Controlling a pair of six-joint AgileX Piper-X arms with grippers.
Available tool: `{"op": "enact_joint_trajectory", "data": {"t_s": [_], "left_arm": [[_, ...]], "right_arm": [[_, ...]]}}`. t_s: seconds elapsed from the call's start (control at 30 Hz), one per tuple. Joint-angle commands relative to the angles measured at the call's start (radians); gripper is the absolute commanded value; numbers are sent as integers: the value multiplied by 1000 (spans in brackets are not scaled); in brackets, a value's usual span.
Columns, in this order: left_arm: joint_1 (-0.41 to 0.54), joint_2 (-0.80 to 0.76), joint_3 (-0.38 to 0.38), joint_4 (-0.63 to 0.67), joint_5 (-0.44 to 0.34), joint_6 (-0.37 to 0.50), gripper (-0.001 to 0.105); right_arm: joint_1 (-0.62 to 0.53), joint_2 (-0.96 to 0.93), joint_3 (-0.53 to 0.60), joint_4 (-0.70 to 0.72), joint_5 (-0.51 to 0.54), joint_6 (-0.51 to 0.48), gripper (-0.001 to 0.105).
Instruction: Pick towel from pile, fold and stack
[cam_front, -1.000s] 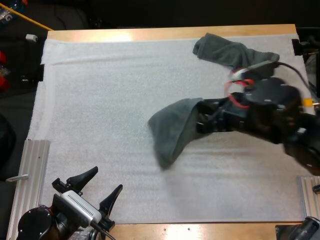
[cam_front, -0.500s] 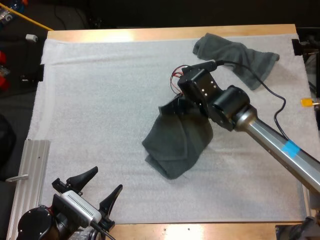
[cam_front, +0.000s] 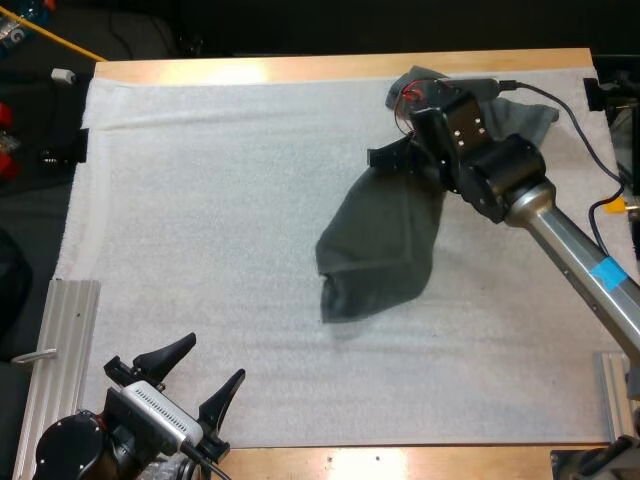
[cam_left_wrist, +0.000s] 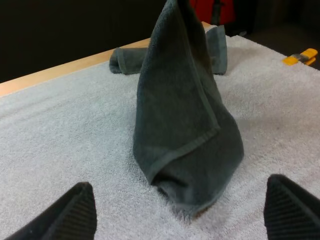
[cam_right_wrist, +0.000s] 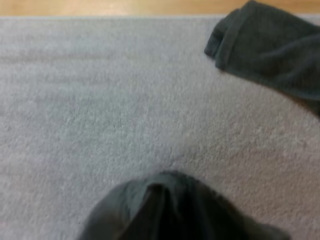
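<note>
Right gripper (cam_front: 405, 162): jaws clenched on the upper end of the towel (cam_front: 385, 240). In the right wrist view the pads are out of sight, so the grasp is read from the way the cloth hangs off the gripper. Left gripper (cam_front: 210, 362): jaws released, its fingers (cam_left_wrist: 65, 217) wide apart and clear of everything, parked at the near edge of the mat (cam_front: 200, 200), well apart from the towel. Towel: hangs as a narrow cone, upper end raised, lower end bunched and resting on the mat around its middle. The left wrist view shows a hemmed edge running diagonally down the front and a rolled fold at the foot. Second towel (cam_front: 515, 115): crumpled at the far right of the mat, just behind the right arm, apart from the held one. No folded stack seen on the mat. Step in hand, as I judge it: the pick is done and the cloth is held up for laying out; the fold is not yet begun. Next move calls for lowering and drawing the cloth across the mat so that it spreads flat rather than heaps. The left gripper would then need to come in at the foot of the towel to take a second corner. Risk: the bunched lower end lands doubled over and hides its corners.
</note>
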Motion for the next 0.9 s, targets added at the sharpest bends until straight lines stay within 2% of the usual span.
{"op": "enact_joint_trajectory", "data": {"t_s": [0.0,0.03,0.1,0.17,0.23,0.43,0.7,0.87], "left_arm": [[-7,2,-1,-6,7,-9,67],[-7,2,-1,-6,7,-9,67],[-7,2,-1,-6,7,-9,67],[-7,2,-1,-6,7,-9,67],[-7,2,-1,-6,7,-9,67],[-7,2,-1,-6,7,-9,67],[-7,2,-1,-6,7,-9,67],[-7,2,-1,-6,7,-9,67]], "right_arm": [[-1,-16,-9,-6,-17,-11,41],[-1,-16,-9,-4,-26,-11,51],[-1,-23,-9,8,-36,-11,80],[-1,-34,-9,29,-33,-13,89],[-1,-54,-9,68,-20,-18,88],[1,-133,-9,179,4,-60,72],[24,-249,-9,350,-3,-65,71],[83,-287,4,386,-3,-60,71]]}}
